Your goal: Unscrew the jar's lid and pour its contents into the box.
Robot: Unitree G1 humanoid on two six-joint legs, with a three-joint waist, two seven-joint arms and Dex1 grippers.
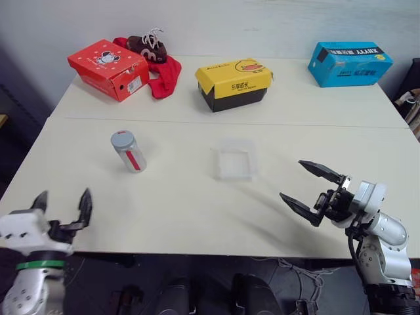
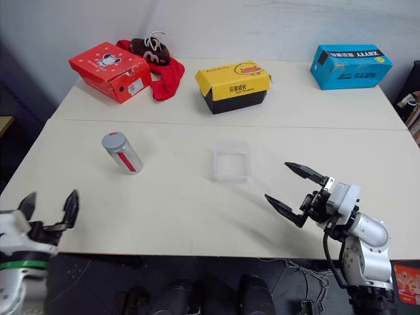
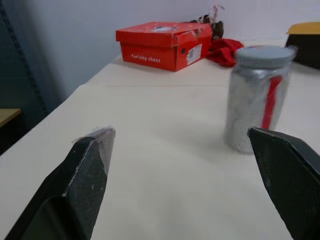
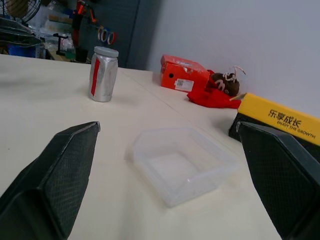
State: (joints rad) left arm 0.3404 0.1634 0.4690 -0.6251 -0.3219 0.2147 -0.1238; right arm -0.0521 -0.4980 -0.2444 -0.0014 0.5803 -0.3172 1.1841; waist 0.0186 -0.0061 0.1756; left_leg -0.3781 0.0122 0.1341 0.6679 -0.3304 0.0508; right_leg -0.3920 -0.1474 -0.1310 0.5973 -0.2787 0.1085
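Jar: small clear plastic cylinder with a red label strip [image 1: 129,152], stood upright on the white table [image 1: 177,203], left of centre.
Lid: round grey screw cap [image 1: 121,138], seated on the jar.
Box: shallow clear plastic tray [image 1: 233,163], placed at table centre, well apart from the jar.
Left gripper [image 1: 63,205]: fingers spread wide, nothing held, near the front edge.
Right gripper [image 1: 310,189]: fingers spread wide, nothing held, right of the tray.

The jar [image 1: 129,152], a clear cylinder with a red label strip, is stood upright on the table, closed by its grey lid [image 1: 122,138]. The box [image 1: 233,163], clear and shallow, is set at its three o'clock, well apart.
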